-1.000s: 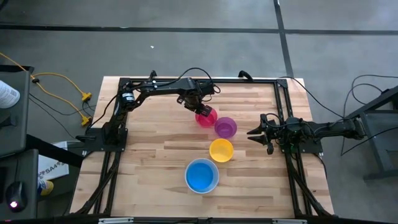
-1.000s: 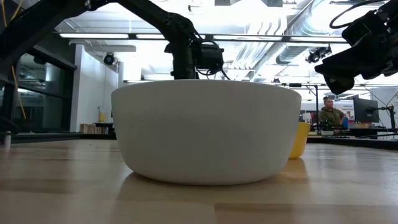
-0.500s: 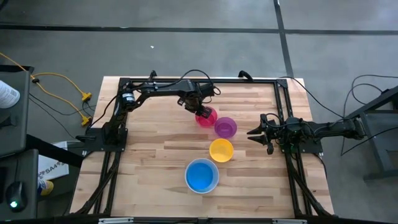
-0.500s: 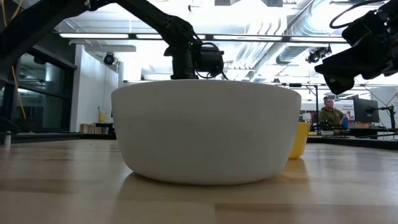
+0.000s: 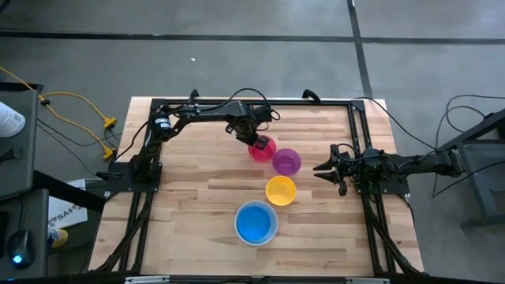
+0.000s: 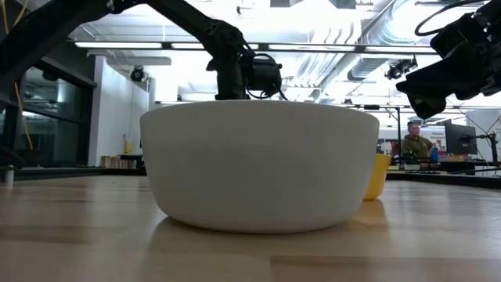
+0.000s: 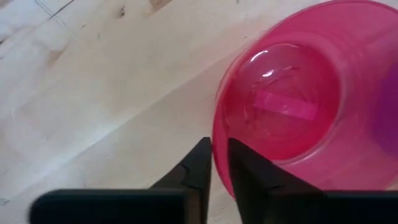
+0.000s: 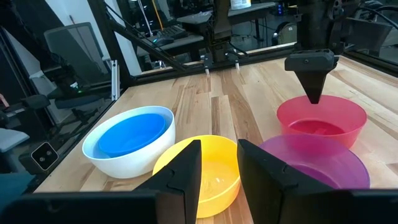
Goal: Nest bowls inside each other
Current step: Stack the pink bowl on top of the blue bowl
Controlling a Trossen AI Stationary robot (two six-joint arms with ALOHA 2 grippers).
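Observation:
The pink-red bowl [image 5: 263,150] stands upright on the table at the far middle, and my left gripper [image 5: 254,142] comes down on its far-left rim and is shut on it. Beside it stands the purple bowl [image 5: 286,161], with the yellow-orange bowl [image 5: 281,190] nearer. The blue bowl [image 5: 254,223] sits inside the white bowl [image 8: 124,163] near the front. My right gripper [image 5: 318,168] waits open at the table's right, pointing level toward the bowls and touching nothing. My left gripper pinches the pink-red bowl's rim [image 7: 214,140] on its far-left side, one finger [image 7: 198,168] outside the wall and the other inside the bowl. The fingers come from above, pointing steeply down. The bowl stands upright with its base on the table.
The purple bowl's rim [image 8: 311,149] nearly touches the pink-red bowl. Black frame rails [image 5: 252,101] run along the table's far, left and right edges. Bare wood [image 5: 197,197] lies left of the bowls. In the low view the white bowl [image 6: 258,164] hides most of the table; a person sits far behind.

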